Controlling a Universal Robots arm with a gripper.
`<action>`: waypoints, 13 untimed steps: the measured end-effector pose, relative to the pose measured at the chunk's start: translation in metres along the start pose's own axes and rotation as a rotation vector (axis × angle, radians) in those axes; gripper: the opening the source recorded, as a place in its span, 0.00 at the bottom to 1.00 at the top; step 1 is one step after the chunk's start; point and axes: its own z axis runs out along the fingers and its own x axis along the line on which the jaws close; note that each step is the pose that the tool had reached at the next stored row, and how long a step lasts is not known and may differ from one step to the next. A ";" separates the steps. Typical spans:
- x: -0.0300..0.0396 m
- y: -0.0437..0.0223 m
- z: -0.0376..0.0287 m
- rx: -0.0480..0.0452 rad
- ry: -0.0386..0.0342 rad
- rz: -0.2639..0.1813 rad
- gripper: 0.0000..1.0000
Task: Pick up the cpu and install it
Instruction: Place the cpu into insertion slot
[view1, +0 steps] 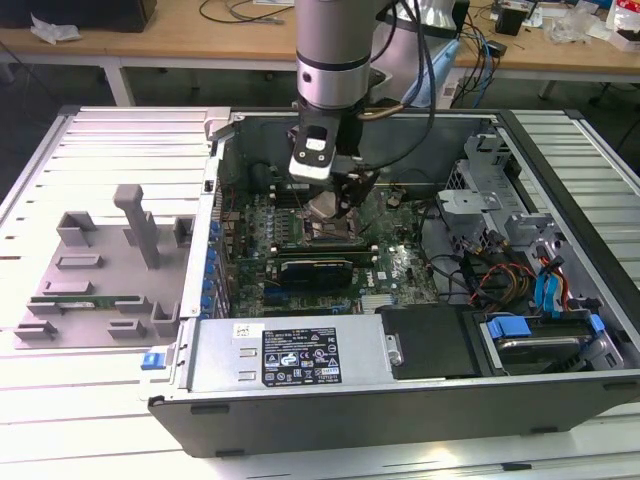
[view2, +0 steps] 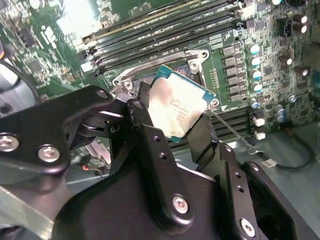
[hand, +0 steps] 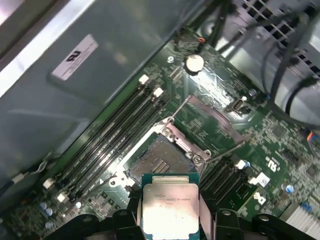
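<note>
Got the cpu (hand: 170, 205) pinched by its edges between the two black fingers (view2: 148, 122) of my tool (hand: 170, 214), silver plate facing up, hanging over the open socket (hand: 159, 161) and not seated in it. Rows of memory slots (hand: 105, 137) run right beside the socket. It's all inside the open computer case (view1: 300, 395), which sits on the slatted counter (view1: 90, 400), with a grey holder (view1: 100, 270) toward the exterior view's left.

A smooth, dull-silver metal lid tops the cpu (hand: 170, 207), set against matt black fingers (view2: 205, 137), a glossy green circuit board (hand: 280, 145) and a grey sheet-metal case (view1: 220, 350).
</note>
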 end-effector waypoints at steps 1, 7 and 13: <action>0.0000 0.0000 0.0001 0.0002 -0.0009 0.016 0.54; 0.0000 0.0000 0.0009 0.0021 -0.0113 0.185 0.54; 0.0000 -0.0001 0.0014 0.0035 -0.0188 0.310 0.54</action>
